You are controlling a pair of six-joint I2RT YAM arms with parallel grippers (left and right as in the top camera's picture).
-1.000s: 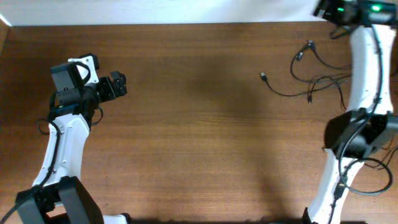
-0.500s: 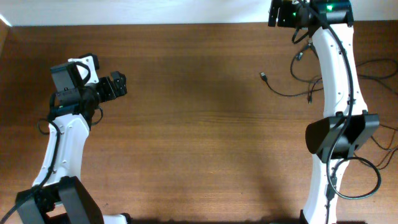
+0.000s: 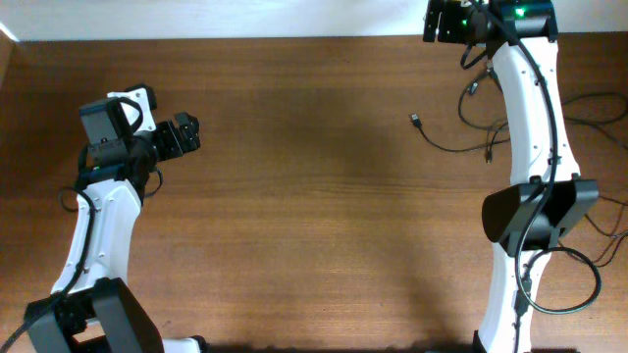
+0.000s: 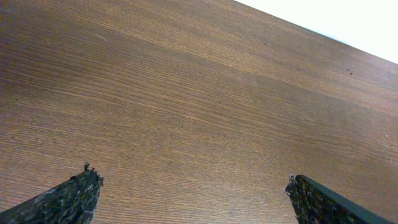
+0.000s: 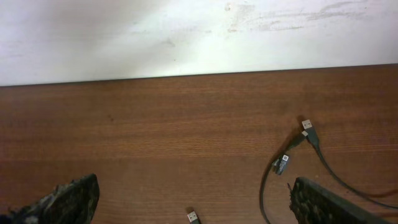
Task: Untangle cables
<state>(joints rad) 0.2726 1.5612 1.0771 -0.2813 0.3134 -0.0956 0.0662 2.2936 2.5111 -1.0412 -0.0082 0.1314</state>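
The cables lie in a loose tangle at the table's far right, partly hidden under my right arm. One plug sticks out to the left of the tangle. My right gripper hangs high over them, open and holding nothing. In its wrist view a loose plug lies between the fingers, and two more plugs lie beside the right finger. My left gripper hovers open over bare wood at the far left, well away from the cables. The left wrist view shows its fingertips wide apart.
The table's far edge meets a white wall just beyond the cables. Thicker black robot wiring runs along the right arm and loops near the right arm's base.
My right arm swung left from the table's right edge until its wrist stood over the cable tangle, then stayed still. The left arm has not moved.
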